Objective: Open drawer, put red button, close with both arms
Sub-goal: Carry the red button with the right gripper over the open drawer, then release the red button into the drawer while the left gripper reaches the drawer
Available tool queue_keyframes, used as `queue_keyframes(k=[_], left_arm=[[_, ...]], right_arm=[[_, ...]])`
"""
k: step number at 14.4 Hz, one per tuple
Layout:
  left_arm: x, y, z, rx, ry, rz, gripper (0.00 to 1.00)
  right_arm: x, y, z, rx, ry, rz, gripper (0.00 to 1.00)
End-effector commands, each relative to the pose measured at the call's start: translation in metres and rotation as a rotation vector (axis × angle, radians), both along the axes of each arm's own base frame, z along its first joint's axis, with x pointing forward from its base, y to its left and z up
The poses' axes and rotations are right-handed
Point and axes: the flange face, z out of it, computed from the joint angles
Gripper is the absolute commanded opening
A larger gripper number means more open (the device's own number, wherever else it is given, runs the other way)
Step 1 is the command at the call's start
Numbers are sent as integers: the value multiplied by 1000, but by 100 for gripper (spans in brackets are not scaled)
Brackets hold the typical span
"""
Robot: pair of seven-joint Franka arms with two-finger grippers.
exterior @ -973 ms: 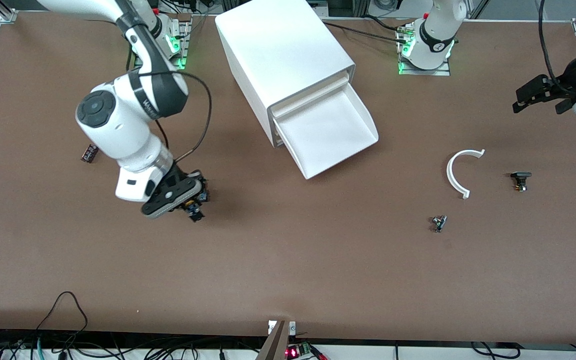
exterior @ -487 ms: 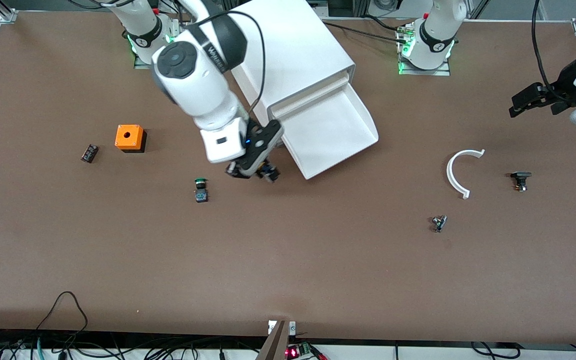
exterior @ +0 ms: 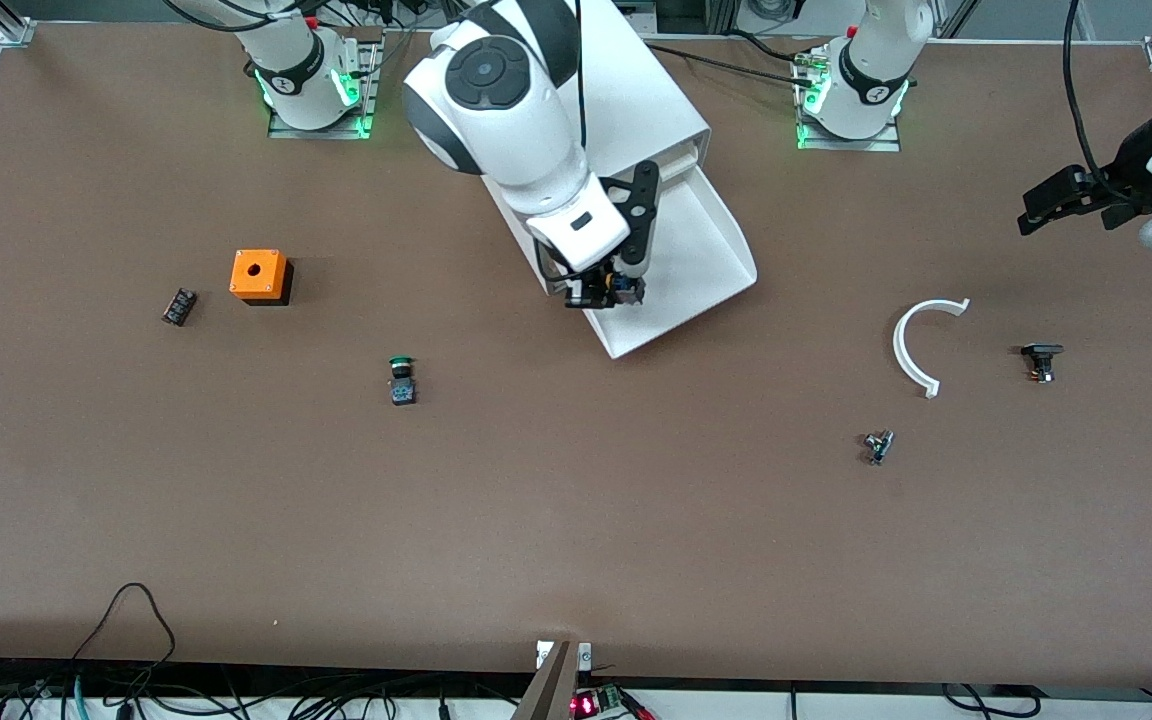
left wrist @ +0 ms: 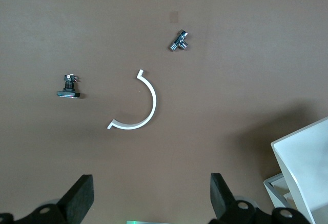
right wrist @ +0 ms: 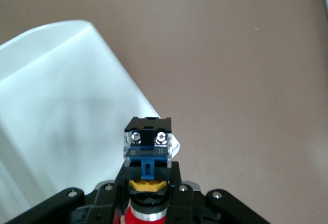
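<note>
The drawer [exterior: 681, 250] stands pulled out of the white cabinet [exterior: 576, 90]. My right gripper [exterior: 608, 292] is shut on the red button [exterior: 622, 289] and holds it over the drawer's front corner nearest the front camera. In the right wrist view the red button [right wrist: 147, 144] sits between the shut fingers [right wrist: 110, 190], red cap toward the wrist and black and blue body pointing out, above the drawer's rim [right wrist: 110, 55]. My left gripper [exterior: 1076, 192] waits open and empty in the air at the left arm's end of the table; its fingers [left wrist: 78, 196] are wide apart.
A green-capped switch [exterior: 401, 378], an orange box [exterior: 258, 275] and a small black part [exterior: 178, 305] lie toward the right arm's end. A white arc [exterior: 921, 345], a black part [exterior: 1041, 358] and a metal piece [exterior: 877, 445] lie toward the left arm's end.
My right arm has lifted the red button from the table beside the green switch and carried it to over the open drawer. The left arm has barely shifted.
</note>
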Motion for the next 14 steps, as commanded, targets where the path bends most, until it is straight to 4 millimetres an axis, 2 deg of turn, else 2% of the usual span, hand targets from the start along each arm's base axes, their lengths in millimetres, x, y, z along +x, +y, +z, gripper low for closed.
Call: queue_keyframes(k=[1,4,11,14], left_arm=[[6,0,2,24,4,-5,100],[8,0,4,23,-1,-4,100],[10,0,0,17,6,-3,100],[10,0,1,17,5,-5,100]], right_arm=[[-5,20,-1,-58,-18,156,29],[-30,45,-25,-121,-27,296,29],[-41,67,-79,-147,-16,408,29],[-57,80,-99,-189,-13,430,29]])
